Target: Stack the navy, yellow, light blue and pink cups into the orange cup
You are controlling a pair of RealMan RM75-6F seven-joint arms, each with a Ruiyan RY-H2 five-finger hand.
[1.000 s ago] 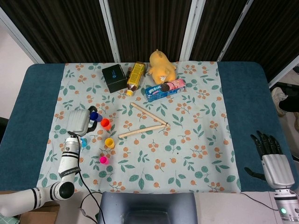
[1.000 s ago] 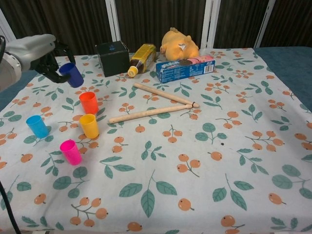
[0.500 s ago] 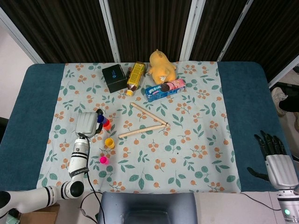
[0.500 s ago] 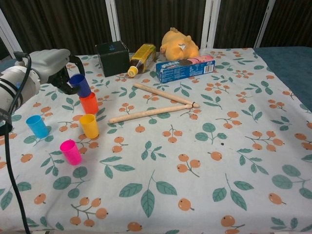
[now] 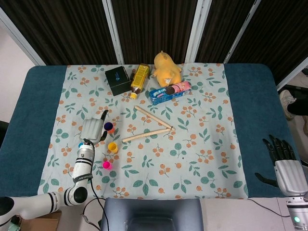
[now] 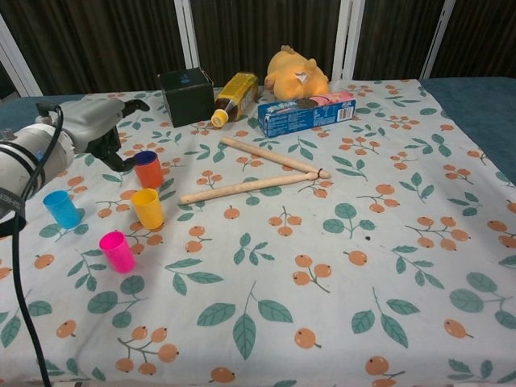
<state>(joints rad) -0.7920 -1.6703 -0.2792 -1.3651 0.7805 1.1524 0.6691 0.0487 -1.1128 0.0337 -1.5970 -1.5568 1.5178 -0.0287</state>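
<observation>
While the head view shows the left robot hand (image 5: 93,130) just beside the orange cup (image 5: 109,128), its fingers are spread and it grasps nothing — the navy cup (image 5: 110,126) sits nested inside the orange one, rim showing. Yellow cup (image 5: 112,147) and pink cup (image 5: 107,165) stand nearby, unstacked; the light blue cup (image 5: 80,145) is mostly hidden by the arm. The right robot hand (image 5: 285,162) rests released at the table (image 5: 250,91) edge, well apart, presumably parked as unneeded.

Chest view: left robot hand (image 6: 95,122) open beside the orange cup (image 6: 148,169) — likely a completed release. Light blue cup (image 6: 61,209) stands apart. Labels are too small to read.
</observation>
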